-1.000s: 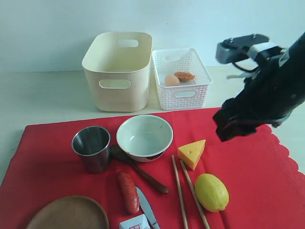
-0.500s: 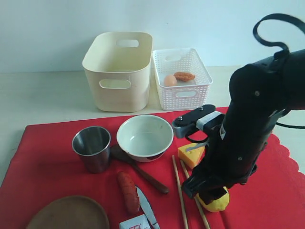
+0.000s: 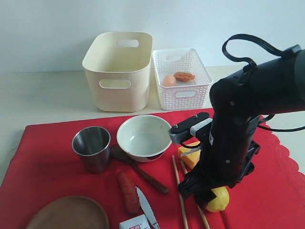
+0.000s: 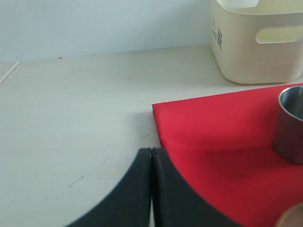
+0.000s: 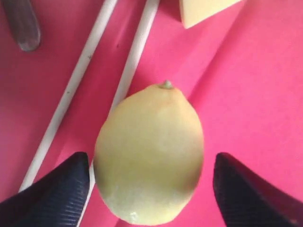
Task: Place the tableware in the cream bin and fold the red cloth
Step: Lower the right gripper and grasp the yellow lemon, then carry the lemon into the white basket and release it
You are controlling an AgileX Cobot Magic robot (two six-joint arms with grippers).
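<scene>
Lemon (image 5: 149,151) beside cheese wedge (image 3: 187,155); sausage (image 3: 128,191) near carton (image 3: 136,223); egg (image 3: 168,80) in white basket (image 3: 183,95).

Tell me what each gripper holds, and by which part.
Nothing. The right gripper stands open astride the lemon, ungripped; the left gripper is shut, empty.

steel cup (image 3: 91,148), bowl (image 3: 144,137), spoon (image 3: 143,174), chopsticks (image 3: 179,191), knife (image 3: 147,207), plate (image 3: 69,214) on red cloth (image 3: 43,162), cream bin (image 3: 119,71) behind

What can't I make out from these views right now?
Exterior view: the right arm hides most of the lemon, part of the chopsticks and the right pincer.
Exterior view: bottom edge cuts off the brown plate and carton.
Left wrist view: frame edge cuts the steel cup.
</scene>
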